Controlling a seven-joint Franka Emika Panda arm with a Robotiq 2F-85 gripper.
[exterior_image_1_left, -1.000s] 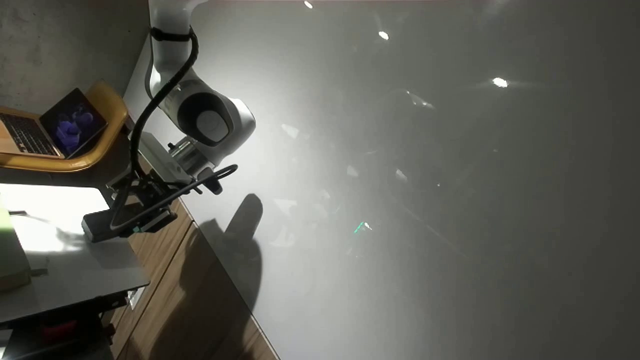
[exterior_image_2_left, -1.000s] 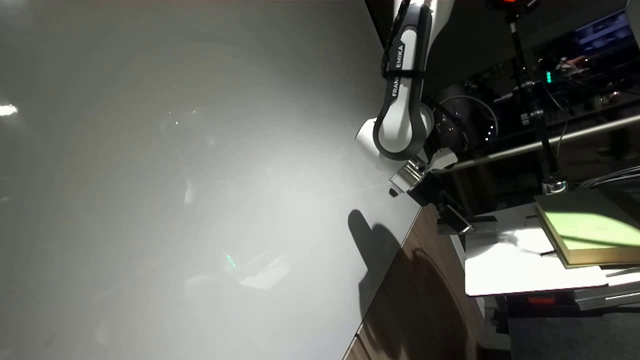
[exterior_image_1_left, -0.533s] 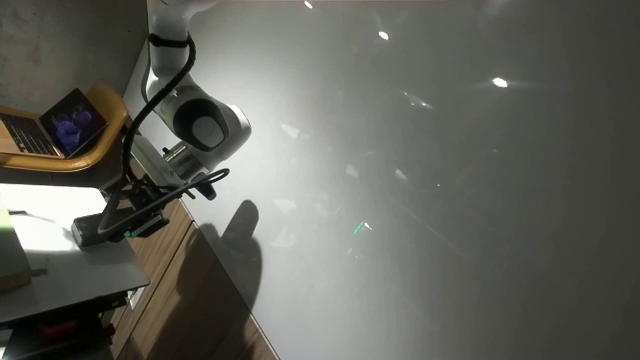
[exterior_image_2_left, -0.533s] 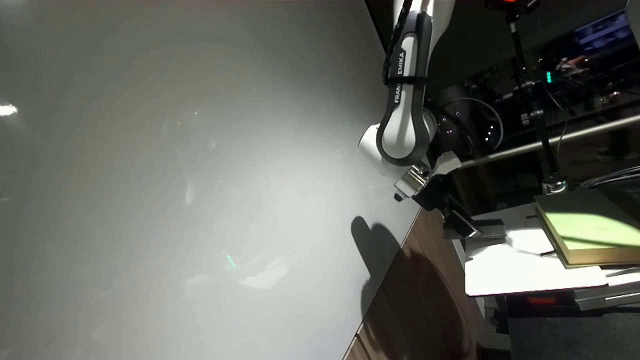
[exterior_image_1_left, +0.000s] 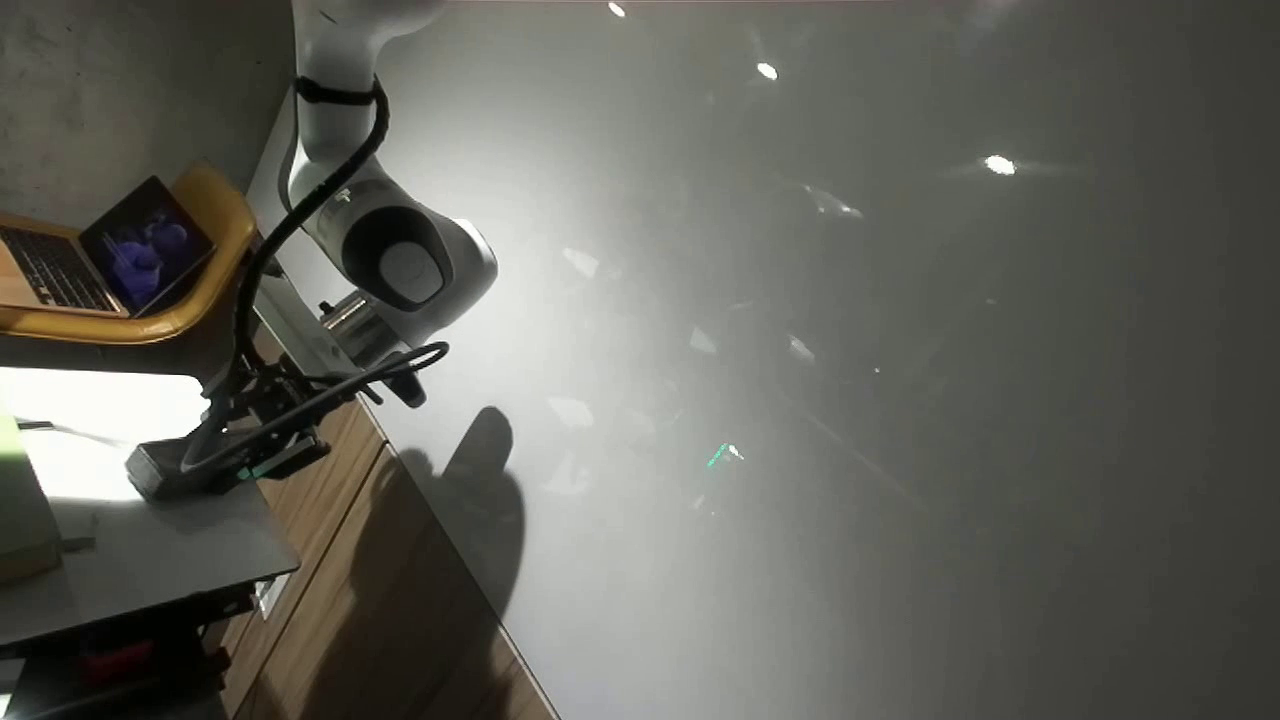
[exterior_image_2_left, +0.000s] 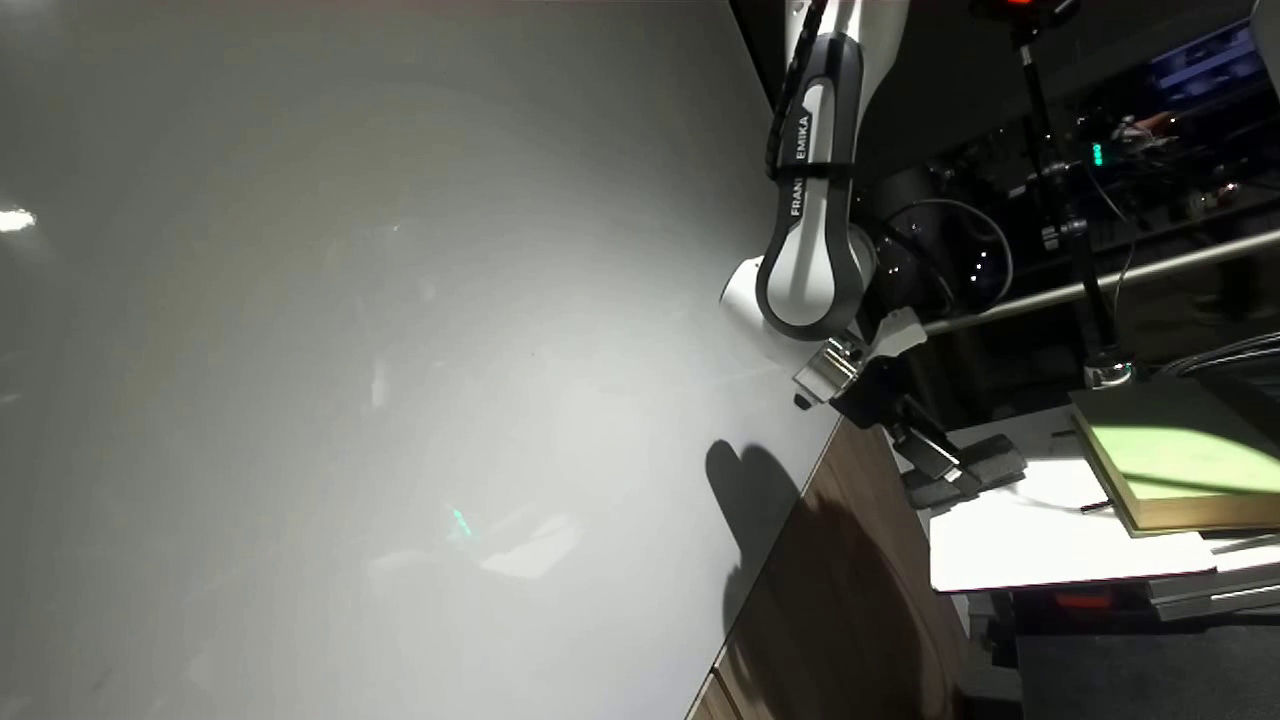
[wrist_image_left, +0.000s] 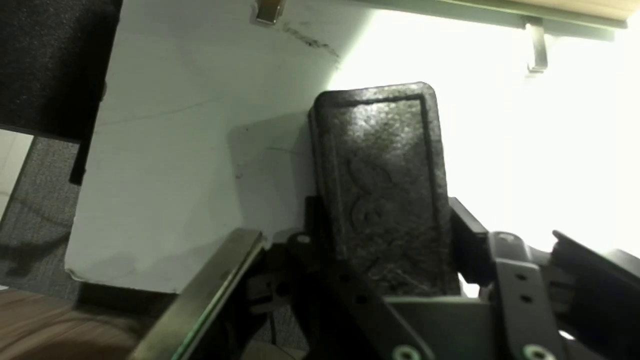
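Observation:
My gripper is starting to open around a dark grey, rounded rectangular block with an inset border and pressed marks on its face. One finger is at each long side, and the near end sits by the palm. The block also shows in both exterior views, in the gripper at the arm's lower end. It is over a small white tabletop, which also shows in both exterior views. Its shadow falls beside it; I cannot tell whether it touches the tabletop.
A green book-like object lies on the small tabletop, its edge at the top of the wrist view. A large glossy pale surface with a wood-panelled edge borders the arm. A laptop sits on a yellow chair.
The arm and gripper have moved down in both exterior views, carrying the block farther over the small white tabletop. The block has turned slightly. The grip is starting to open.

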